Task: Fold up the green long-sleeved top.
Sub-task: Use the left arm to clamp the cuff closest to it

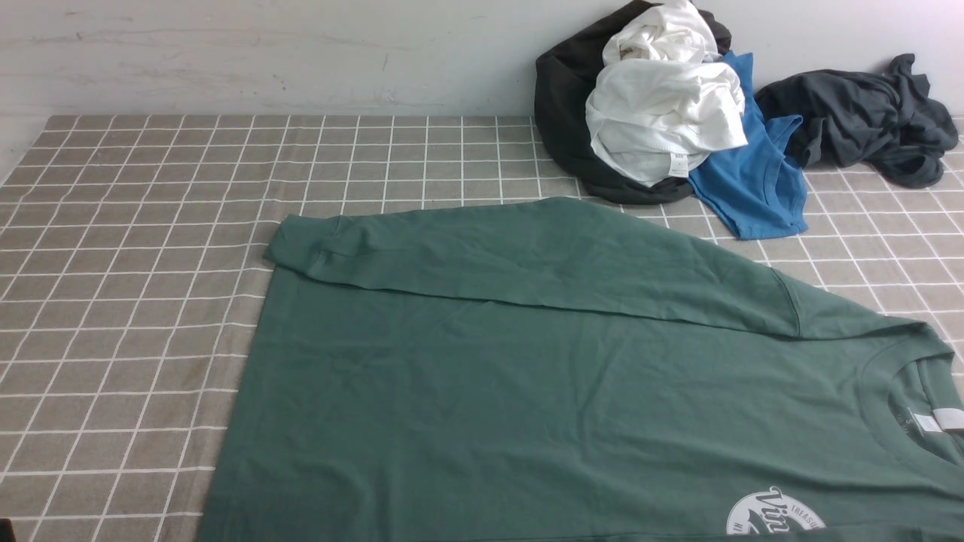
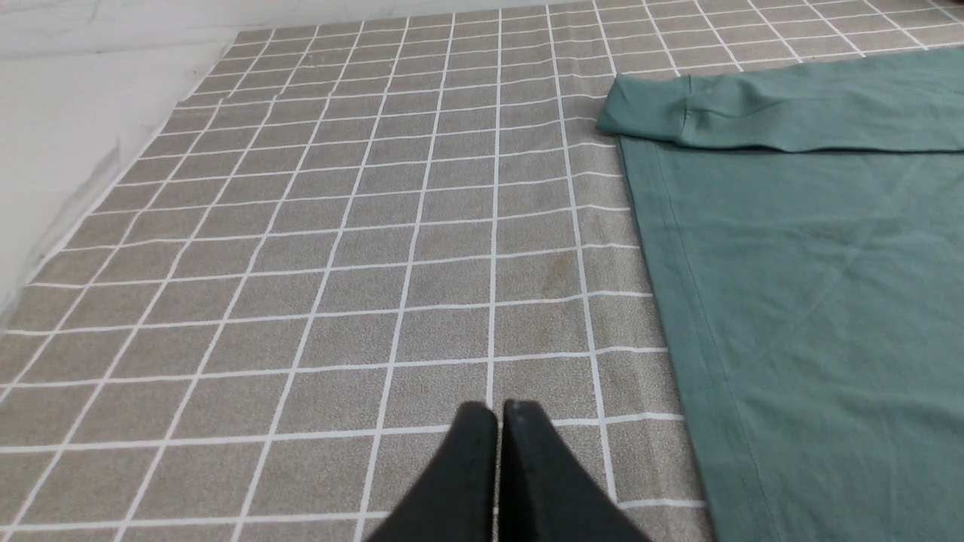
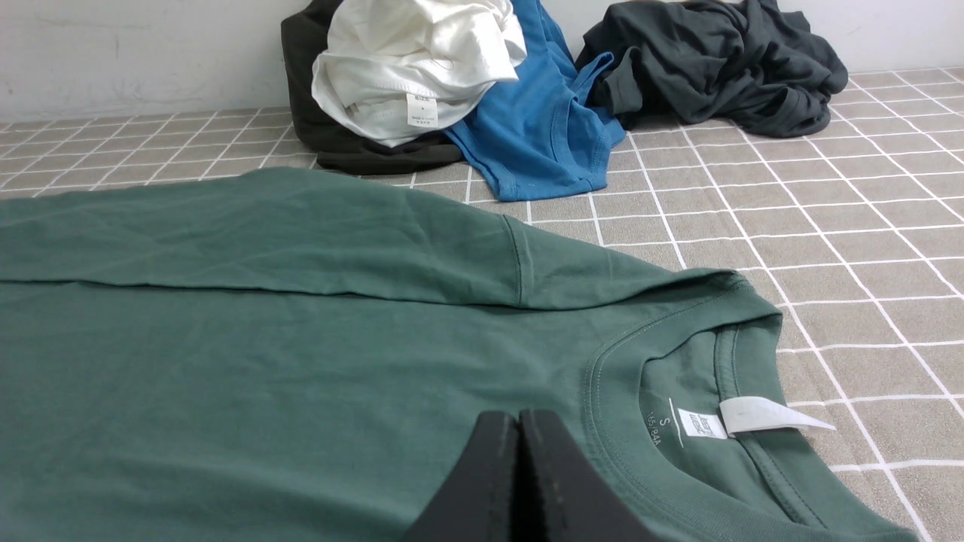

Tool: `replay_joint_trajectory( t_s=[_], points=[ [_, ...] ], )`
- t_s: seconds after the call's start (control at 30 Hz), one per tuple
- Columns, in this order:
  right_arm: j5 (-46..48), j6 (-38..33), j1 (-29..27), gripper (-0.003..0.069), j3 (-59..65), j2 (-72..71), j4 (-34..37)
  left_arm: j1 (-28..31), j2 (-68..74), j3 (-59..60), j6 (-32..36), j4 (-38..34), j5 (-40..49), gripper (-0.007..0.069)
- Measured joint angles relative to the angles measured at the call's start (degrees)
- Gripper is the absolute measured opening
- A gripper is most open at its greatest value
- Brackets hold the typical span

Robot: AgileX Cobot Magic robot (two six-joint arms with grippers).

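**Green top laid flat; both pincers closed and empty**

*Front view.* The green long-sleeved top lies chest up on the checked tablecloth and fills the lower centre and lower right of the frame. One sleeve is folded across the body, running from the shoulder at the right to its cuff left of centre. The ribbed collar and white neck tag sit at the right edge. The round white logo is cut off by the lower edge. At the upper right, against the wall, a white garment is heaped on a black garment, with a blue T-shirt touching them. A dark grey garment lies further right. This view alone shows the logo; it shows only a sliver of the left pincer, in the lower left corner.

*Left wrist view.* The left gripper appears clearly only here. Its two black fingers are pressed together with nothing between them. It is over bare cloth, near the top's stitched hem but apart from it. The cuff is in view too.

*Right wrist view.* The right gripper appears only here. Its fingers are likewise closed on nothing. It is over the chest of the top, just beside the collar; it does not touch the fabric. Only this view makes out the printed letter S inside the neck and the size label on the white garment.
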Motion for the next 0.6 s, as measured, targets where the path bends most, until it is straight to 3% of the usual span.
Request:
replay_joint_trajectory(
  t_s=[0.4,0.57,0.6],
  points=[
    [0.0,0.0,0.0,-0.0014,0.0,0.0,0.0,0.0,0.0,0.0,-0.75,-1.81,-0.48,-0.0007],
    [0.0,0.39,0.0,-0.0014,0.0,0.0,0.42,0.0,0.0,0.12,-6.36,-11.38,-3.57,-0.0007],
    [0.0,0.45,0.0,-0.0014,0.0,0.0,1.26,0.0,0.0,0.11,-9.33,-17.42,-4.74,-0.0007]
  ],
)
